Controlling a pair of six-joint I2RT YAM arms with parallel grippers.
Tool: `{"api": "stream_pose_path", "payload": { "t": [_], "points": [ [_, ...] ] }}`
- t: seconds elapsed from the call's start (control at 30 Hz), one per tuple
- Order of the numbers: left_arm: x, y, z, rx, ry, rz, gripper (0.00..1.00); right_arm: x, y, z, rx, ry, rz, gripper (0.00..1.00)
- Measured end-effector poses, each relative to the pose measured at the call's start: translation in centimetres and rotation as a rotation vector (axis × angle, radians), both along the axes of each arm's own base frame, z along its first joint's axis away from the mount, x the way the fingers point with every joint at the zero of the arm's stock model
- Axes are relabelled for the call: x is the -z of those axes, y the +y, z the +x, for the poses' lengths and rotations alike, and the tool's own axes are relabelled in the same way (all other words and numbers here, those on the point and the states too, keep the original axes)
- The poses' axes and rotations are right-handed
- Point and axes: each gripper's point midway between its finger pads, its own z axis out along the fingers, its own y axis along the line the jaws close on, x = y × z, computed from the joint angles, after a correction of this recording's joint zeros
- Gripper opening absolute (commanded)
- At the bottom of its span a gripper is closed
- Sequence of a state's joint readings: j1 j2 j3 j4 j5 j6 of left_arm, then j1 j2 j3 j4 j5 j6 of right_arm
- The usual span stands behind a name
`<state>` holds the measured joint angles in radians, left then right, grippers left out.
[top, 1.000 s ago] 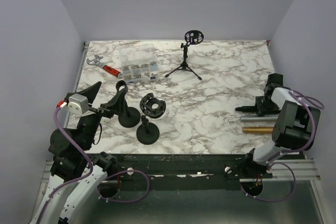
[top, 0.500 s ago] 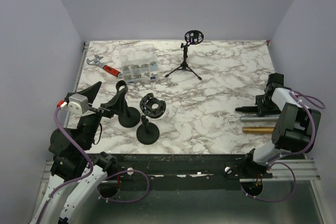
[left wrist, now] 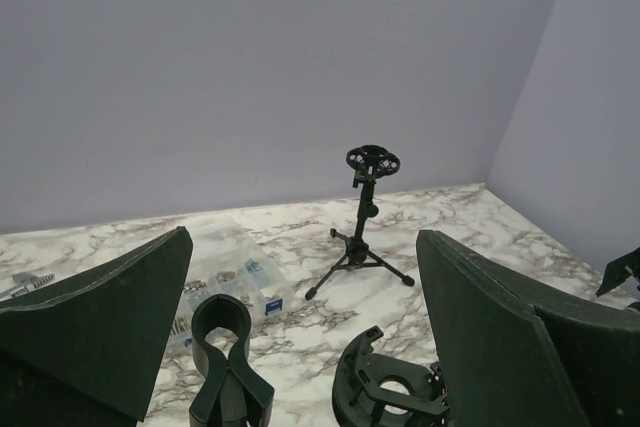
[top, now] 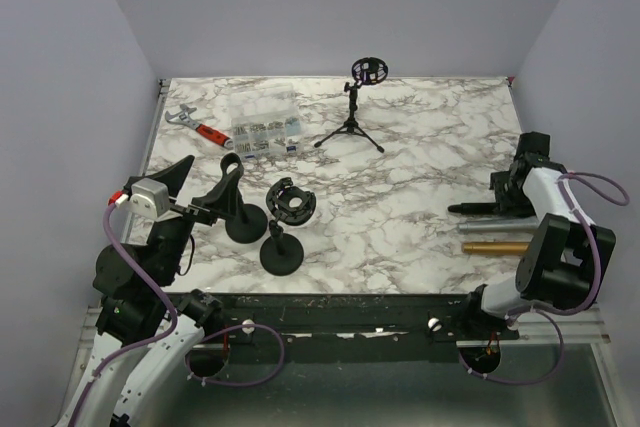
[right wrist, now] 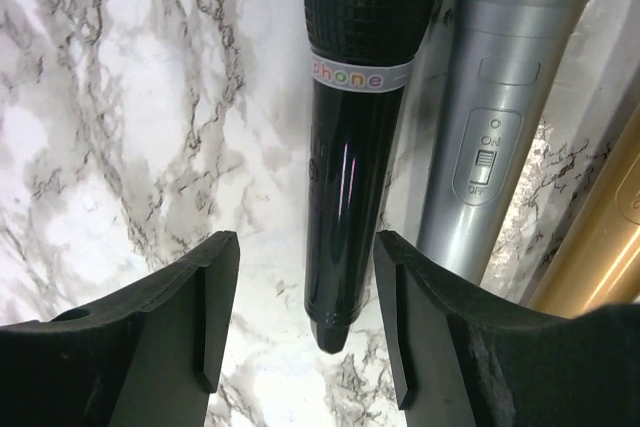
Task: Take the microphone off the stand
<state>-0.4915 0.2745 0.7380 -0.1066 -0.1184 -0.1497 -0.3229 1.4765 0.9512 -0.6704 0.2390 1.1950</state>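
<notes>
A black microphone point(right wrist: 355, 127) lies flat on the marble table, next to a silver microphone point(right wrist: 500, 117) and a gold one point(right wrist: 600, 247). In the top view they lie at the right edge: the black microphone point(top: 468, 207), the silver microphone point(top: 482, 217) and the gold microphone point(top: 493, 246). My right gripper point(right wrist: 303, 247) is open, its jaws on either side of the black microphone's tail end; it shows in the top view point(top: 502, 197) too. Three stands hold nothing: a tripod stand point(top: 352, 117), a clip stand point(top: 238, 209) and a ring-mount stand point(top: 285, 232). My left gripper point(top: 205, 187) is open and empty beside the clip stand point(left wrist: 225, 357).
A clear parts box point(top: 265, 127) and a red-handled wrench point(top: 200, 127) lie at the back left. The ring mount point(left wrist: 390, 387) sits low between my left fingers' view. Grey walls close in the table on three sides.
My right wrist has risen slightly. The microphones and the left arm have not moved.
</notes>
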Motion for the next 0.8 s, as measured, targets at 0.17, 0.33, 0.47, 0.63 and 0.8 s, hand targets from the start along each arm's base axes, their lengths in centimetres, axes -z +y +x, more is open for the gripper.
{"api": "stream_pose_path", "payload": {
  "t": [0.17,0.33,0.47,0.63,0.8],
  "points": [
    [0.0,0.0,0.0,0.001,0.0,0.0,0.98,-1.6,0.6,0.1,-0.051,-0.042,0.006,0.65],
    [0.1,-0.1,0.2,0.0,0.007,0.003,0.99,-3.2,2.5,0.5,-0.196,-0.123,0.039,0.73],
    [0.5,-0.4,0.7,0.001,0.024,0.013,0.98,-4.7,5.3,0.9,-0.382,-0.165,0.021,0.82],
    [1.1,-0.6,1.0,0.001,0.038,0.021,0.99,-8.3,12.3,1.6,-0.705,-0.313,-0.001,0.9],
    [1.5,-0.7,1.2,0.005,0.051,0.014,0.98,-10.6,17.8,0.3,-0.952,-0.486,0.056,0.99]
  ]
}}
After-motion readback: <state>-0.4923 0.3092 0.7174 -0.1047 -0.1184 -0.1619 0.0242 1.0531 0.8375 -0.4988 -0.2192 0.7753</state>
